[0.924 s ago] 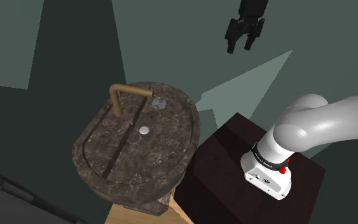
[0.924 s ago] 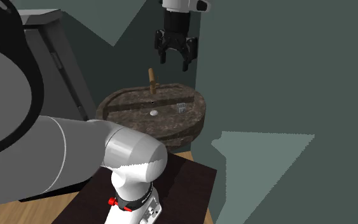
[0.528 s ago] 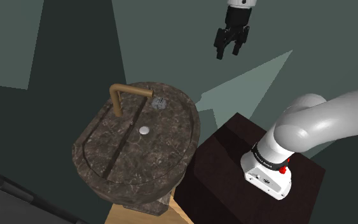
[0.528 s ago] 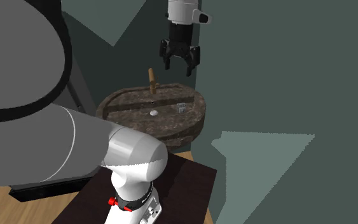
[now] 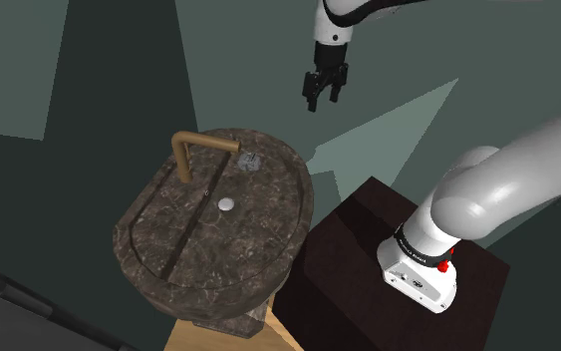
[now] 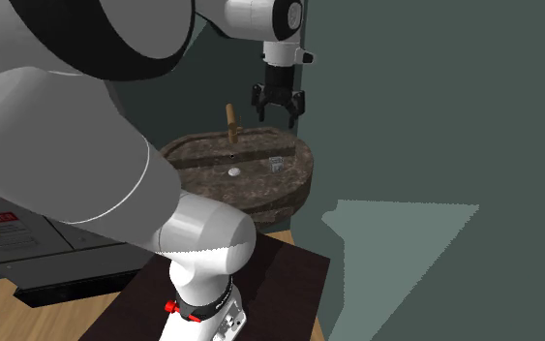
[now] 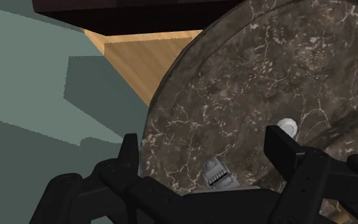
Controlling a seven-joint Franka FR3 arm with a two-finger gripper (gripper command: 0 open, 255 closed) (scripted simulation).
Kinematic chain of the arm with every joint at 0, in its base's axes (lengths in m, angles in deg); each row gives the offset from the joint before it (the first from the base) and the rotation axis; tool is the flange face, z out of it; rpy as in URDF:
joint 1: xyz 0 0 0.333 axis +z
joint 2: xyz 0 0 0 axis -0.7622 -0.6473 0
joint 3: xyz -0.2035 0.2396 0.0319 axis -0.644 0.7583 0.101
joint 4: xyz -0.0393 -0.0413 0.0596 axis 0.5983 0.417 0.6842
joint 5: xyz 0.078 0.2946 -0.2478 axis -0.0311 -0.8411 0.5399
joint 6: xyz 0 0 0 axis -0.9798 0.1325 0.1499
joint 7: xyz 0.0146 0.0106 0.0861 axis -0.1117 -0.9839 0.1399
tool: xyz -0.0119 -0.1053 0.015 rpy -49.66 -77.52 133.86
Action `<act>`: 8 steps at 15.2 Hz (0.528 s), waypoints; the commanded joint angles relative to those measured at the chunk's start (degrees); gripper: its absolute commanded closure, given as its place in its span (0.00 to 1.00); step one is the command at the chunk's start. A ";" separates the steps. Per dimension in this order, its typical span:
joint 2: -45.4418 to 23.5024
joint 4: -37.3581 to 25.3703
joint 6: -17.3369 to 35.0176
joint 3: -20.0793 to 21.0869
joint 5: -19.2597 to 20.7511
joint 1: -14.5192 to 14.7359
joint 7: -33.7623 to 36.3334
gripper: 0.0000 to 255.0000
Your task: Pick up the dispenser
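Note:
The dispenser [image 5: 249, 162] is a small grey object inside the far end of a dark marbled round basin [image 5: 278, 229], near the wall. It also appears as the little grey dispenser [image 6: 276, 163] in the second exterior view. My black gripper [image 5: 321, 97] hangs open well above it, up and toward the shoulder view's right. From the second exterior view the gripper [image 6: 279, 109] is over the basin's back edge [image 6: 299, 155]. Along the hand, the dispenser [image 7: 214, 173] lies far below, between the open gripper's [image 7: 206, 156] two spread fingers, untouched.
A brass tap [image 5: 183, 150] rises at the basin's far left, and a white drain plug [image 5: 226, 203] sits mid-basin. The dark stand [image 5: 368, 214] is beside the basin. Grey-green walls stand behind. A wooden floor [image 7: 145, 57] lies below.
The gripper has come down and toward the shoulder view's left, closer to the basin, and has stayed open. The dispenser has not moved.

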 commanded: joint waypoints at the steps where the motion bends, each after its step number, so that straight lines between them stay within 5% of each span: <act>1: -3.56 -0.13 3.24 0.04 0.32 0.41 -1.25 0.00; 8: -18.07 -4.77 12.18 0.94 1.10 1.87 -4.47 0.00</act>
